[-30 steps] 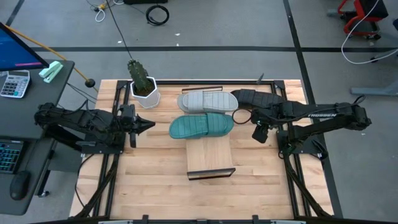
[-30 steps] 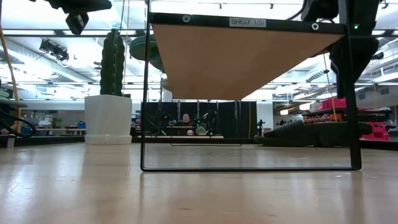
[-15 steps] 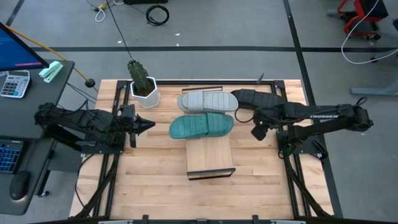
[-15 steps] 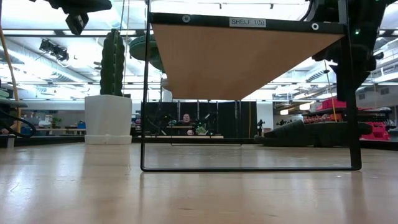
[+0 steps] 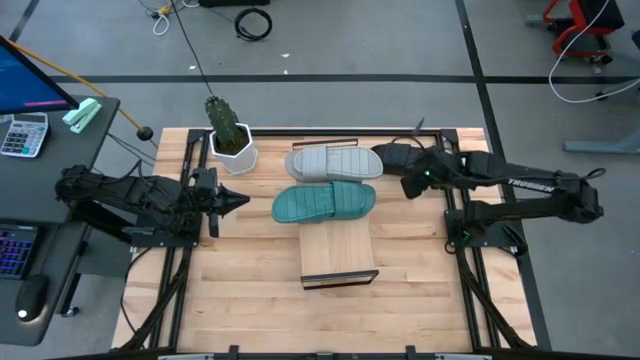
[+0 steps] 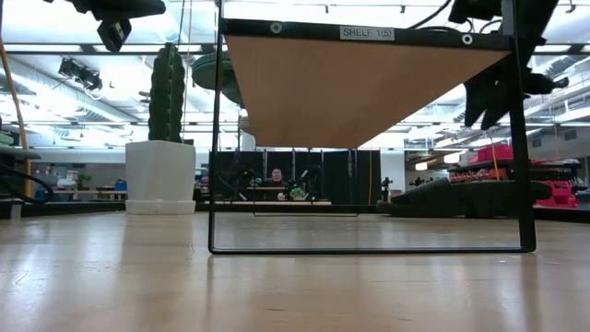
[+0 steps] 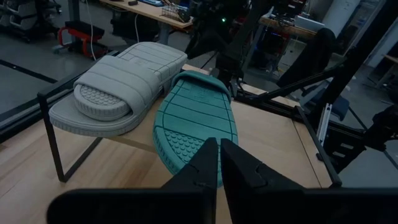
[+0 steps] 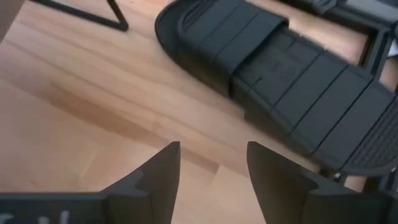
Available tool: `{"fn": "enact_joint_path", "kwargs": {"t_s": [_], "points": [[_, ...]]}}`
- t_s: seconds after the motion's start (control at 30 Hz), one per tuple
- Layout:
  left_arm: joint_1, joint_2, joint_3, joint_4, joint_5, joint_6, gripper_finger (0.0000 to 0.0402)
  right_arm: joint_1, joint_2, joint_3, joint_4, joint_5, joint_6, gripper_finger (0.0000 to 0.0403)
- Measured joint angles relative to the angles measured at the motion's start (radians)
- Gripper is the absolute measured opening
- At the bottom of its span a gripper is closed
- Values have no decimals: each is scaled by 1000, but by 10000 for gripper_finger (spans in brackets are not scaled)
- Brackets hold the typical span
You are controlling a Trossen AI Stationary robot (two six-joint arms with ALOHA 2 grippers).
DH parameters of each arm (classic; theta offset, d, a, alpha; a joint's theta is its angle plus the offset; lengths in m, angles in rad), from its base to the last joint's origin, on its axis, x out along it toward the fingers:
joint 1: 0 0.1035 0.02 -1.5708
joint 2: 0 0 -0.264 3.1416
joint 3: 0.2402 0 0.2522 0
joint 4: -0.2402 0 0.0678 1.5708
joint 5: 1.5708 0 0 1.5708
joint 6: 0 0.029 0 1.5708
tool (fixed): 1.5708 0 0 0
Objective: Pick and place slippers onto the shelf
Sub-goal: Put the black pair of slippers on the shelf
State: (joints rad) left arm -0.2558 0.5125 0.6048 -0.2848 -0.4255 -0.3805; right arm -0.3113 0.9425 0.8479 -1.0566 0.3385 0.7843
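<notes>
Slatted wood surface [image 5: 250, 300] carries everything. On it the shelf [image 5: 338, 255], a long light-wood board on thin dark rails, running away from the near edge. Cactus in white pot [image 5: 230, 135] at far-left corner, clear of the work.

Slippers, big to small in terms of what's left to do: grey slipper [image 5: 331, 161] and teal slipper [image 5: 323, 202] already lie across the far end of the shelf, side by side, touching or nearly so. Black slipper [image 5: 405, 158] is the one left, flat on the surface just right of the shelf, near the far-right corner, strap up.

Right tool [image 8: 211, 171] is over the surface beside the black slipper, fingers spread apart and holding nothing; wrist view shows slipper's ribbed strap just ahead. Left tool [image 7: 217, 163] waits at left side of the surface, pointing at the teal slipper, fingers pressed together, nothing btwn them.

Step in hand, as I read it: approach & grasp black slipper w/ right arm. To do it well:
- line fingers across the slipper's width, one each side of the strap or side wall, not along its length
- come down square, so sole doesn't skid on wood
- grip near mid-length for balance
- lift high enough to clear the shelf rail and the teal slipper before moving across
- free board space is nearer the front; aim there.
</notes>
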Motion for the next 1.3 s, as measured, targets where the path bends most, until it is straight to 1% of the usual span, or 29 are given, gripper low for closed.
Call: {"fn": "enact_joint_path", "kwargs": {"t_s": [0.13,0.33,0.47,0.53,0.67,0.77,0.97,1.17,1.3], "points": [[0,0,0,0,0,0,21,-53,12,8,-1,-42,-74,184],[0,0,0,0,0,1,6,-122,27,8,2,-89,-158,185],[0,0,0,0,0,1,12,-182,61,8,5,-144,-217,185],[0,0,0,0,0,1,20,-208,84,8,11,-152,-234,185],[0,0,0,0,0,-1,25,-254,130,8,33,-163,-238,185],[0,0,0,0,0,-1,17,-285,157,8,42,-190,-253,185],[0,0,0,0,0,-1,5,-337,196,8,47,-199,-261,185],[0,0,0,0,0,-1,24,-390,208,8,134,-213,-206,185],[0,0,0,0,0,-1,26,-423,208,6,175,-186,-125,189]]}}
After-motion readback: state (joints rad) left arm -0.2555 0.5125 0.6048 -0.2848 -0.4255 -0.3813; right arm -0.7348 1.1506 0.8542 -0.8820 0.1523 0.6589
